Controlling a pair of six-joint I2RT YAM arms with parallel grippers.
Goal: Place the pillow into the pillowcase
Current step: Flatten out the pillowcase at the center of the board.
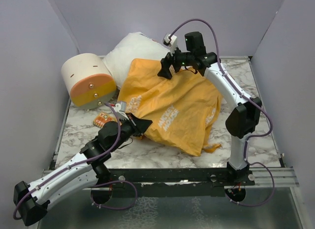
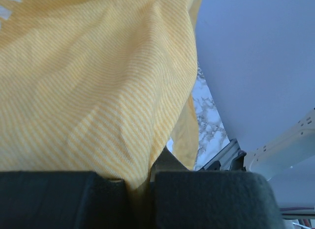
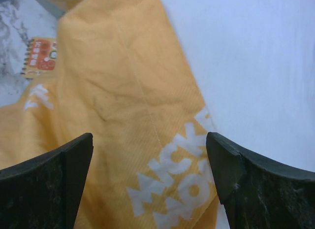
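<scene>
From above, the pillowcase lies crumpled across the middle of the marble table, white lettering up. The pillow sits at the far edge, left of centre, and the case's far edge lies over its near side. A cream-and-orange cylinder stands in the far-left corner just beside the pillow, and a small orange notepad lies near the left edge. The left gripper is pinching the case's near-left edge. The right gripper hangs spread over the case's far edge, where it meets the pillow.

The left wrist camera is nearly filled with striped yellow cloth (you can see the weave). The pillowcase runs down into the narrow slit of the left gripper, whose dark fingers are clamped on it. A strip of table shows to the right.

From the right wrist, the right gripper stands wide apart, its fingers touching nothing. Below it are the pillowcase and, to the right, the white pillow. The notepad and a bit of table show at upper left.
</scene>
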